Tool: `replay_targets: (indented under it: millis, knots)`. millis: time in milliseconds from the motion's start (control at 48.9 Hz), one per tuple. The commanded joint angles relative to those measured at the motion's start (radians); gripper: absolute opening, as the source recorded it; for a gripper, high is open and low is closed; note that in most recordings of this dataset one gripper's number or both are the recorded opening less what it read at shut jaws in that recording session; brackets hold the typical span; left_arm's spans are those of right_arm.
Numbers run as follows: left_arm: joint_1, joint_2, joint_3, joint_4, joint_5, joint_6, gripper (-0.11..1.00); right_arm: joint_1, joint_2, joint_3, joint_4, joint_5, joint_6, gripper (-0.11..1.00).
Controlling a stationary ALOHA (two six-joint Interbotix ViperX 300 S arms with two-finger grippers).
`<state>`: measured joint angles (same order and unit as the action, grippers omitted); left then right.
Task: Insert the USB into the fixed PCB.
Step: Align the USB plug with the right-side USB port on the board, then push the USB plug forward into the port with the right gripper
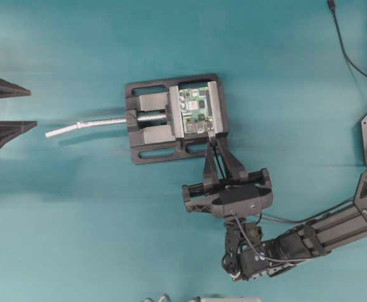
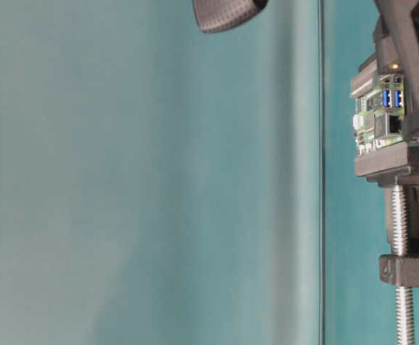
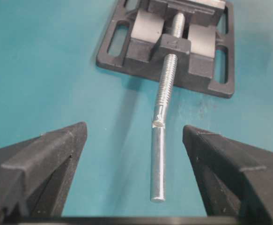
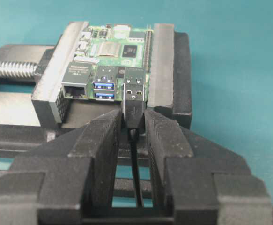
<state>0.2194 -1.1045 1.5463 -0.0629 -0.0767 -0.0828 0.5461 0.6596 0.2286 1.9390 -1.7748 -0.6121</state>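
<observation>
The fixed PCB [image 4: 113, 51] is a green board clamped upright-facing between the grey jaws of a black vise [image 4: 166, 61]; it also shows from above [image 1: 194, 112] and at table level [image 2: 378, 118]. My right gripper [image 4: 133, 115] is shut on the USB [image 4: 134, 96], a small black plug with a silver tip. The tip sits at the board's near edge, just right of the blue ports [image 4: 106, 84]; how deep it sits I cannot tell. Its thin cable [image 4: 135, 159] runs back between the fingers. My left gripper [image 3: 134, 129] stands open and empty at the far left [image 1: 32, 108].
The vise's silver screw rod [image 1: 82, 126] points left toward the left gripper, and its end [image 3: 158, 159] stops short of those open fingers. Another thin black cable [image 1: 347, 44] runs along the top right. The right arm [image 1: 296, 242] comes in from the lower right.
</observation>
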Motion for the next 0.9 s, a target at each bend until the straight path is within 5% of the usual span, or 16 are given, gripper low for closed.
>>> replay_targets:
  millis: [0, 880]
  knots:
    - [0.003, 0.005, -0.012, -0.002, -0.005, -0.012, 0.99, -0.002, -0.049, -0.006, -0.002, -0.005, -0.003, 0.21]
    - [0.003, 0.005, -0.012, -0.002, -0.005, -0.012, 0.99, 0.011, -0.040, -0.023, 0.014, 0.000, -0.003, 0.21]
